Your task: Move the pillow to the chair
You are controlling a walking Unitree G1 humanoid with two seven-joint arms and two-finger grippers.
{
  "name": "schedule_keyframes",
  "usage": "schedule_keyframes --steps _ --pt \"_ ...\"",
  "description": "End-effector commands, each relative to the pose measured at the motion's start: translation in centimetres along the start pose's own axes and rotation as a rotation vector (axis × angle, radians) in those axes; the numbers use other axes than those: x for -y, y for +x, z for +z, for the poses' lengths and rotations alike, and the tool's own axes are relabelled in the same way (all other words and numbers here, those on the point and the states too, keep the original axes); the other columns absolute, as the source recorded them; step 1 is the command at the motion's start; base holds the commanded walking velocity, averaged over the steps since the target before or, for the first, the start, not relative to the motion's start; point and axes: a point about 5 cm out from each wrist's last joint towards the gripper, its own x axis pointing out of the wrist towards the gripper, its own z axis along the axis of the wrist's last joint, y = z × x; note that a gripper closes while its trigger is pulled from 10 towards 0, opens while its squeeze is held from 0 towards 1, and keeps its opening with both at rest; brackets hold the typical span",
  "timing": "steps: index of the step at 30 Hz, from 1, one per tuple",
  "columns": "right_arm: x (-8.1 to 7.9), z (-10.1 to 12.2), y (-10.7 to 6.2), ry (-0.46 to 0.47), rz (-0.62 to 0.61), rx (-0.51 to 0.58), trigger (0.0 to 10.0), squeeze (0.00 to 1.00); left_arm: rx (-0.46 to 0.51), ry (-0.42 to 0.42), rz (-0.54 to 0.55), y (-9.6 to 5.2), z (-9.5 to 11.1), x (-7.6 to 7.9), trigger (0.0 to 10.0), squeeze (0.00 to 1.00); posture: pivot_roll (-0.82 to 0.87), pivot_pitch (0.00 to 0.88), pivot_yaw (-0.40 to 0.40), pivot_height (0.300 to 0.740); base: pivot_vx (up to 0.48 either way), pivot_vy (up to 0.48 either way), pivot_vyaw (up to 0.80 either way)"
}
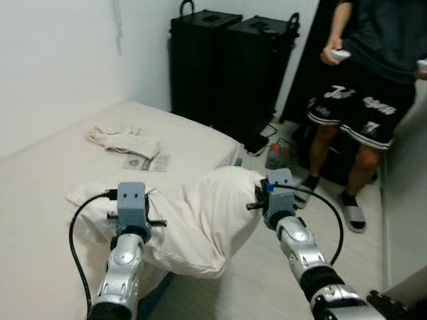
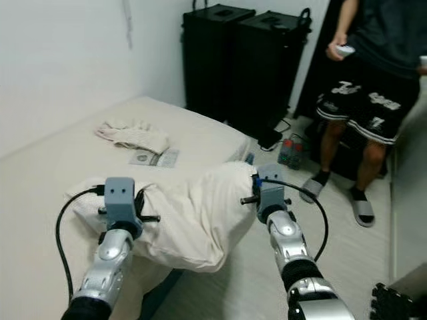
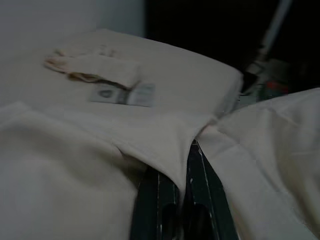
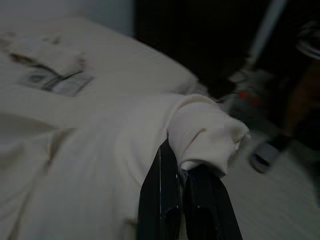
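Fingers (image 3: 200, 190) clamping pillow (image 1: 200, 220), lengthwise between arms.

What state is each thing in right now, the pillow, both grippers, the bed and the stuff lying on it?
pillow: lifted, held between both grippers, sagging past the bed's edge.
left gripper: shut on a fold of the pillow.
right gripper: shut on the pillow's bunched corner.
bed: covered with a pale sheet.
towel: crumpled, lying on the bed.
paper: flat on the bed beside the towel.
person: standing, a controller in hand.
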Motion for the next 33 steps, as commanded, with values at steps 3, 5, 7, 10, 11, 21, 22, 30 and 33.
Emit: schedule_keyframes --steps 3,5,7,10,11,21,22,30,33 --pt "-0.47 0.58 0.32 0.000 0.015 0.019 10.0 0.00 0.040 0.000 -0.018 0.20 0.82 0.32 10.0 0.00 0.03 0.028 -0.041 0.740 0.000 0.000 -0.80" --pt "-0.55 0.56 0.39 -0.001 0.016 0.014 10.0 0.00 0.037 -0.002 -0.015 0.21 0.79 0.27 10.0 0.00 0.03 0.027 -0.042 0.740 0.000 0.000 -0.80" --pt "-0.57 0.56 0.41 -0.001 0.016 0.013 10.0 0.00 0.036 -0.002 -0.014 0.21 0.79 0.25 10.0 0.00 0.03 0.028 -0.043 0.740 0.000 0.000 -0.80" --pt "-0.58 0.57 0.43 -0.002 0.017 0.012 10.0 0.00 0.035 -0.003 -0.013 0.21 0.78 0.23 10.0 0.00 0.03 0.028 -0.043 0.740 0.000 0.000 -0.80" --pt "-0.58 0.57 0.44 -0.003 0.018 0.010 10.0 0.00 0.034 -0.003 -0.012 0.20 0.76 0.23 10.0 0.00 0.04 0.027 -0.044 0.740 0.000 0.000 -0.80" --pt "-0.71 0.44 0.48 -0.002 0.021 0.001 10.0 0.00 0.026 -0.009 -0.009 0.11 0.59 0.08 10.0 0.00 0.04 0.030 -0.044 0.740 0.000 0.000 -0.80" --pt "-0.75 0.43 0.49 -0.001 0.021 0.000 10.0 0.00 0.025 -0.009 -0.009 0.11 0.56 0.05 10.0 0.00 0.03 0.031 -0.042 0.740 0.000 0.000 -0.80" --pt "-0.51 0.56 0.53 0.009 0.014 0.004 10.0 0.00 0.020 -0.015 -0.015 0.08 0.50 0.19 10.0 0.00 0.03 0.027 -0.038 0.740 0.000 0.000 -0.80" --pt "-0.45 0.58 0.53 0.009 0.012 0.004 10.0 0.00 0.018 -0.015 -0.017 0.08 0.49 0.25 10.0 0.00 0.03 0.026 -0.038 0.740 0.000 0.000 -0.80"
